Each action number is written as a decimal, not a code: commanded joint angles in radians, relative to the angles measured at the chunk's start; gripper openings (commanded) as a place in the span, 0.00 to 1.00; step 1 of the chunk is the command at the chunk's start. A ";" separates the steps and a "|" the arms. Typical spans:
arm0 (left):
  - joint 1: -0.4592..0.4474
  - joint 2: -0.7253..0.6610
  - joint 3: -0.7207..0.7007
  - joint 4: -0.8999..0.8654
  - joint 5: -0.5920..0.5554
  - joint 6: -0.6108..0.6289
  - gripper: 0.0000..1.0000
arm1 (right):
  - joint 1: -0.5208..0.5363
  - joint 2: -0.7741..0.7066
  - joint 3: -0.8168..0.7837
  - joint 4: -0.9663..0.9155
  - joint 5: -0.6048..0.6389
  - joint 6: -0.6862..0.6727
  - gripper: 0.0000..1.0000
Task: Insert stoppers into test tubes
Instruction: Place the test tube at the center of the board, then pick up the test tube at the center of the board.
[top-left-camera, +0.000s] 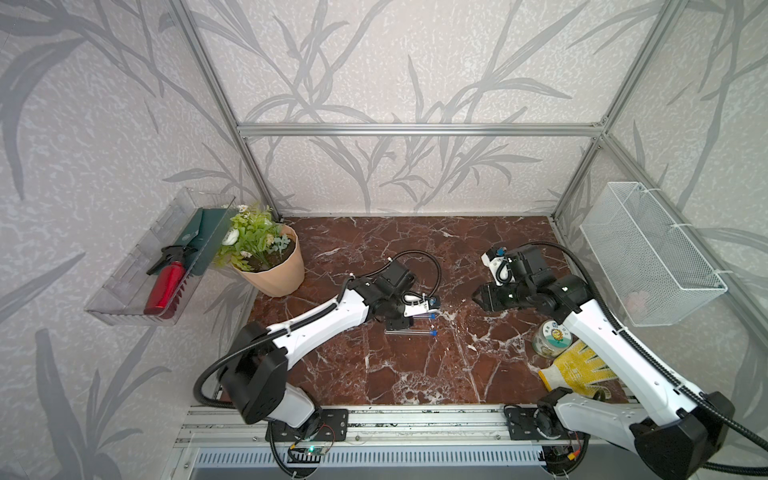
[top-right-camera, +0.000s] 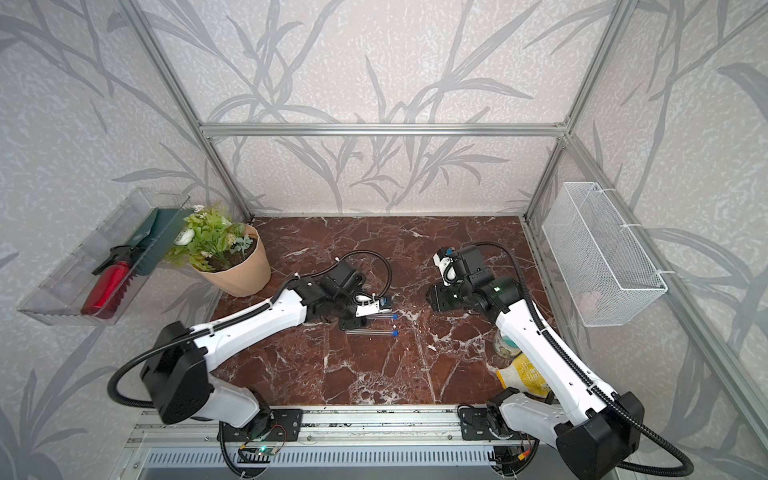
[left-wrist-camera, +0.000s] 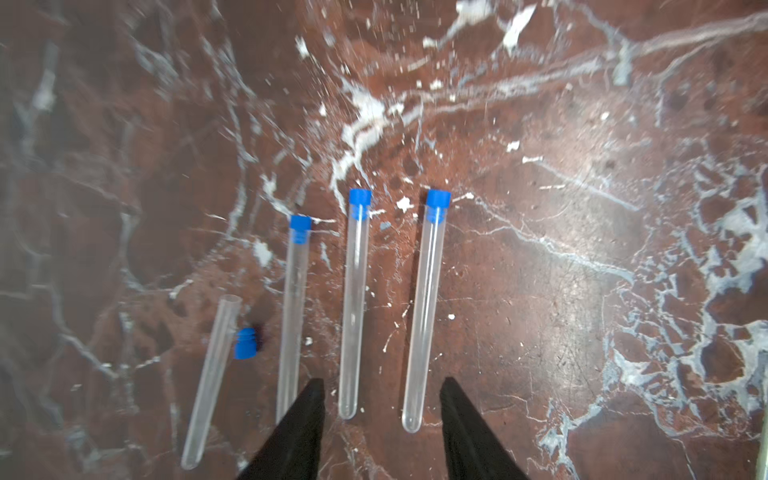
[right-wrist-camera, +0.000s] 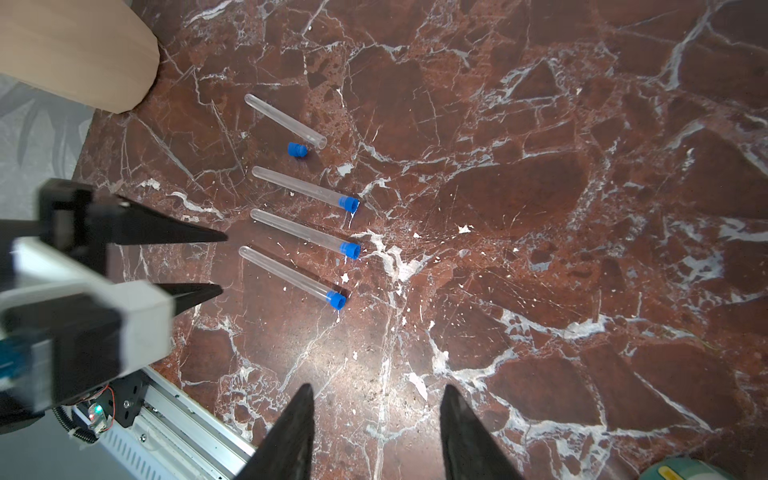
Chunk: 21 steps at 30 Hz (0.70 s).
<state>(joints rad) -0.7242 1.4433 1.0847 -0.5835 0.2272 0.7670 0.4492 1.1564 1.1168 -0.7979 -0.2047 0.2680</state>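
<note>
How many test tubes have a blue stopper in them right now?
3, side by side: first tube next to the open tube, middle tube, end tube. The loose stopper lies beside the open tube.

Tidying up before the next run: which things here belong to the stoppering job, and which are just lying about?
Job: three stoppered tubes, open tube, loose stopper.
Lying about: plant pot, can, glove, red bottle, clear tray, wire basket.

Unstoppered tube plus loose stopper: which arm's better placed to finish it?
Probably left. The left gripper hovers open and empty by the test tubes, nearer the loose stopper beside the open tube; the right gripper, open too, sits farther off.
</note>
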 joint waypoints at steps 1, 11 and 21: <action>0.048 -0.057 -0.036 0.047 0.039 -0.005 0.51 | -0.006 -0.002 -0.001 0.039 -0.026 -0.009 0.49; 0.227 0.006 -0.012 0.105 -0.015 -0.036 0.48 | 0.003 0.049 0.029 0.103 -0.050 -0.129 0.48; 0.280 0.120 0.049 0.129 -0.068 -0.132 0.43 | 0.038 0.154 0.082 0.125 -0.062 -0.210 0.48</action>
<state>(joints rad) -0.4545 1.5574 1.1065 -0.4732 0.1764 0.6491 0.4767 1.2877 1.1622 -0.6926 -0.2462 0.1001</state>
